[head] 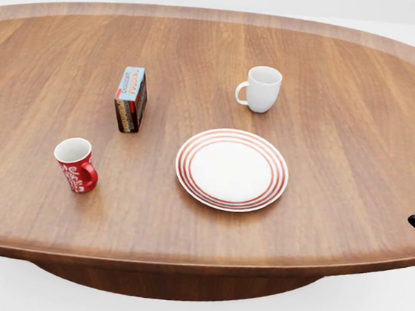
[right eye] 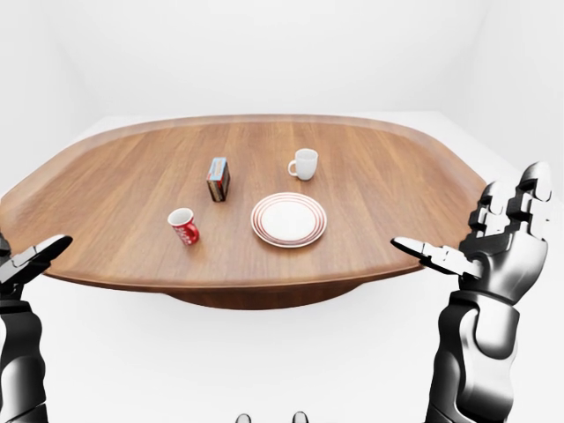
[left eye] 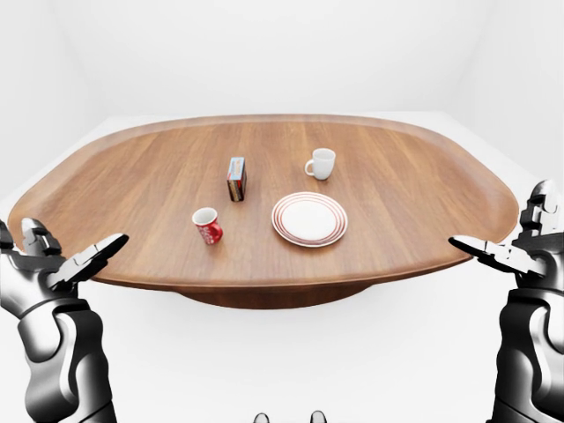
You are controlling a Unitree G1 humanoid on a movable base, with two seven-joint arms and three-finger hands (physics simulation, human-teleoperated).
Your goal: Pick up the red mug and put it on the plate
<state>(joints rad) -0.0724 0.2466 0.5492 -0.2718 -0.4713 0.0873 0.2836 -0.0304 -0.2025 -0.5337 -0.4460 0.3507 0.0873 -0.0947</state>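
red mug (head: 75,163): upright on table (head: 347,81), lower left in head view, handle toward bottom right, well left of plate, free of both hands
plate (head: 231,169): red-ringed, nothing on it, middle of table
white mug (head: 261,89): upright, above plate
box (head: 130,99): small carton, standing, above red mug
left hand (left eye: 55,269): fingers spread wide, holding nothing, off table's near left edge
right hand (right eye: 493,245): fingers wide, holding nothing, off table's near right edge

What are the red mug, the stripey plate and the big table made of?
The red mug looks like glazed ceramic: smooth, with a white pattern and a white inside. The plate also looks ceramic, glossy white with red rings. The table looks like polished wood, brown with grain lines. Being a simulator render, these are only looks.
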